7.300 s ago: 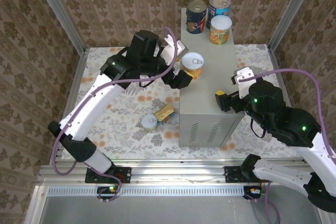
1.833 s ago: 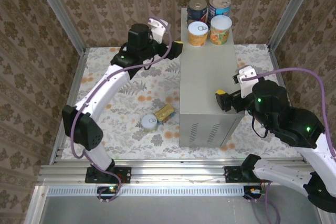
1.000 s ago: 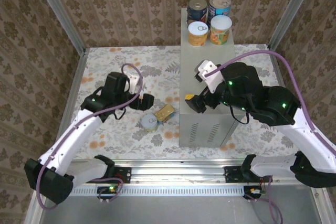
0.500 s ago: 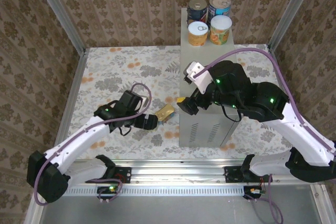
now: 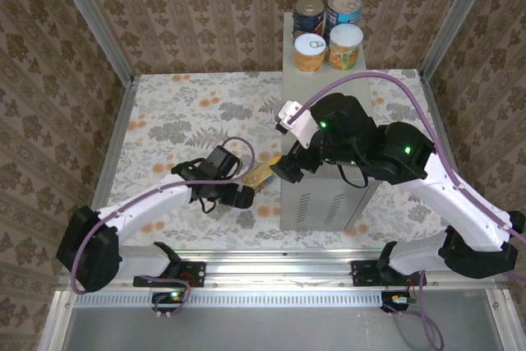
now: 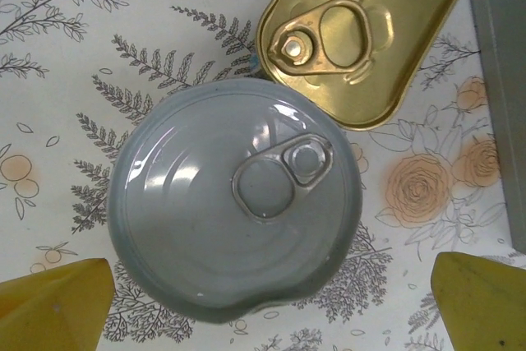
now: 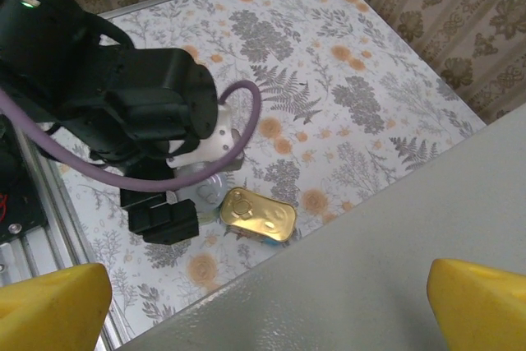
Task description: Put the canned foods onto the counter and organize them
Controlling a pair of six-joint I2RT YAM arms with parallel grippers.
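- My left gripper (image 5: pixel 237 195) hangs low over the floral floor (image 5: pixel 164 113), released and grasping nothing. In the left wrist view its fingers stand either side of a silver-lidded round can (image 6: pixel 234 203), apart from it.
- From above, my own gripper covers most of that can. The wrist view gives its lid and pull tab plainly.
- The flat gold tin (image 5: pixel 260 175) lies on the floor against the can's far-right edge, just left of the bench (image 5: pixel 316 92).
- My right gripper (image 5: pixel 288 166) is released and empty at the bench's near-left edge. Its wrist view looks past that edge down onto the gold tin.
- Four cans (image 5: pixel 327 30) stand upright in a cluster at the bench's far end, so I judge that part done. The floor can and the gold tin remain to be lifted.
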